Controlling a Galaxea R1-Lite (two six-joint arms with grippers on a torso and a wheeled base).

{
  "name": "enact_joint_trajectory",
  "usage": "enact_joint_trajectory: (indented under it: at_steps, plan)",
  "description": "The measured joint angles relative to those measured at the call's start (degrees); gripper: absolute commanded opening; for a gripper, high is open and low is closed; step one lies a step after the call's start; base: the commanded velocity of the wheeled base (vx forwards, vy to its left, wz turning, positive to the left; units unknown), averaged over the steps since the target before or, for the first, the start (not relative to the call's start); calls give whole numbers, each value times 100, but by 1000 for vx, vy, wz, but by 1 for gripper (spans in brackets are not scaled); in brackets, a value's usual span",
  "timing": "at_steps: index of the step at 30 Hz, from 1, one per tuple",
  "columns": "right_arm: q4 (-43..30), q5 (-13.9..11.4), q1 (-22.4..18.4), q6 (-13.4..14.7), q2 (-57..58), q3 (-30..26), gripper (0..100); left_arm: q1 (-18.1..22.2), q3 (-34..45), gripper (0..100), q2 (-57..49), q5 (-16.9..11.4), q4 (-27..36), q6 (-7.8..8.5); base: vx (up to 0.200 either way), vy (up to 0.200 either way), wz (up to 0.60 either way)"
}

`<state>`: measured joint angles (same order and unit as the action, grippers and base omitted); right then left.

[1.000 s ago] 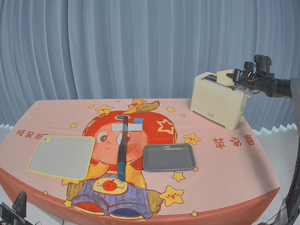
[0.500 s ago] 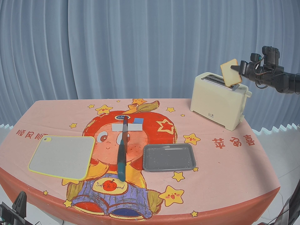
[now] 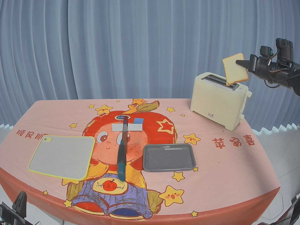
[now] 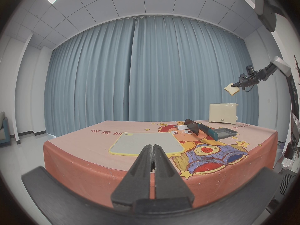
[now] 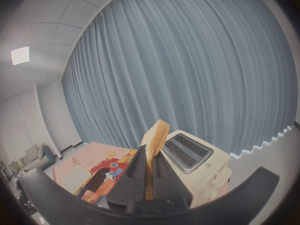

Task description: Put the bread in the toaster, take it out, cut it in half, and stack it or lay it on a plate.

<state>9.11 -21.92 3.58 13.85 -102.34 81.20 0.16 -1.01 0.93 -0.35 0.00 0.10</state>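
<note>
Right, my right gripper (image 3: pixel 242 63) is clamped on the bread (image 3: pixel 236 70), pinching the slice by one edge. In the right wrist view the slice stands edge-on between the two black fingers (image 5: pixel 135 169) and pokes out past their tips. The slice hangs tilted in the air, just above the toaster (image 3: pixel 217 102) and free of its slots. The left wrist view shows a gap of curtain between the two. Both slots on top of the toaster lie open to the camera with nothing in them. The toaster itself sits at the far right corner of the table, on the pink cartoon tablecloth (image 3: pixel 218 172).

Further out, toward the middle of the table, the grey rectangular plate (image 3: pixel 168 169) lies flat. Just beside it on its left is the knife (image 3: pixel 122 155), teal handle toward me and blade pointing away. The blade crosses a white strip (image 3: pixel 134 127), and a small blue square (image 3: pixel 138 121) sits just behind that strip. Left of the knife lies the cutting board (image 3: pixel 62 157), grey with a yellow-green rim, near the table's front left edge.

My left gripper (image 4: pixel 153 147) sits low, off the near left side of the table. Its fingers are pressed together with nothing between them.
</note>
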Motion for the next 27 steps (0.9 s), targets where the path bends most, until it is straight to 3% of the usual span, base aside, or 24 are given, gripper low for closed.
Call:
enact_joint_trajectory:
  at_steps: [22,27]
  plan:
    - [11,20,912,0,2623,-3446,0,0,0,0,0,2,0,0,0,0,0]
    - [507,17,1143,-20,3010,-4028,0,0,0,0,0,2,0,0,0,0,0]
